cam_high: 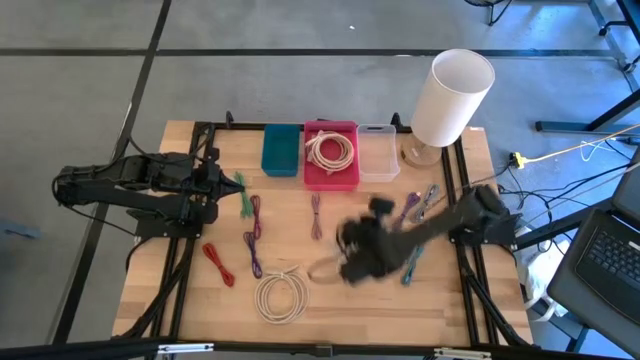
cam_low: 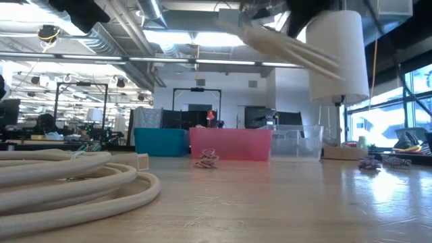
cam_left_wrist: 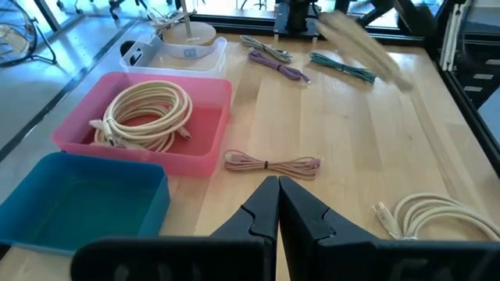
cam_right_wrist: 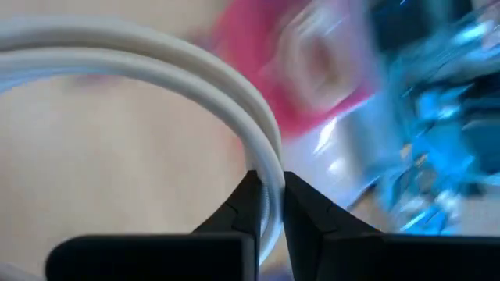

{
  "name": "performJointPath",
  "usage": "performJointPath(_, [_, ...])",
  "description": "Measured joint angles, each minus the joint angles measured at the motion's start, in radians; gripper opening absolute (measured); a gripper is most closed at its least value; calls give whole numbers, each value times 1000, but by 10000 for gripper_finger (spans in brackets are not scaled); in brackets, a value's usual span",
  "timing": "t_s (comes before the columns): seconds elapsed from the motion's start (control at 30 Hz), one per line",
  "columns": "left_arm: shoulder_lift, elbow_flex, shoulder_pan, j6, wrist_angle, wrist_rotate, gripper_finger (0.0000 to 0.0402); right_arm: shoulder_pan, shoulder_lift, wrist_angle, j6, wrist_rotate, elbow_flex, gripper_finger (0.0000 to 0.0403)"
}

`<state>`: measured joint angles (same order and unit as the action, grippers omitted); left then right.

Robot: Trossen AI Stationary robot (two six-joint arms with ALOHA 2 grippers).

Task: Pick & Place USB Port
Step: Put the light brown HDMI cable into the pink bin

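Two fingers [cam_right_wrist: 251,204] (right arm) pinch a white cable [cam_right_wrist: 234,94].

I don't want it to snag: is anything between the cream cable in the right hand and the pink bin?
Nothing visible blocks it. The right hand is shut on the cream cable, lifted off the table. Toward the pink bin lies only a flat pinkish cable bundle, low enough to pass over.

Right gripper [cam_high: 352,262] and held cable [cam_right_wrist: 195,70] motion-blurred.
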<state>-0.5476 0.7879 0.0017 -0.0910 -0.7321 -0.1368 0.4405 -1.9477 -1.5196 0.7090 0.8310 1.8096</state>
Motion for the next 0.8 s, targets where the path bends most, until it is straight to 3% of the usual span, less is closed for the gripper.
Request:
performJointPath(0.17, [0,0,0,0,2,0,4,-243,54,127,-351,54,90,31])
performJointPath(0.27, [0,0,0,0,3,0,4,-380,76,159,-512,-54,133,31])
performJointPath(0.37, [0,0,0,0,3,0,4,-503,80,170,-546,-261,129,31])
performJointPath(0.43, [0,0,0,0,3,0,4,-569,80,180,-567,-346,111,31])
performJointPath(0.7, [0,0,0,0,3,0,4,-725,82,528,-703,-498,4,31])
performJointPath(0.8, [0,0,0,0,3,0,4,-767,82,639,-734,-510,-37,31])
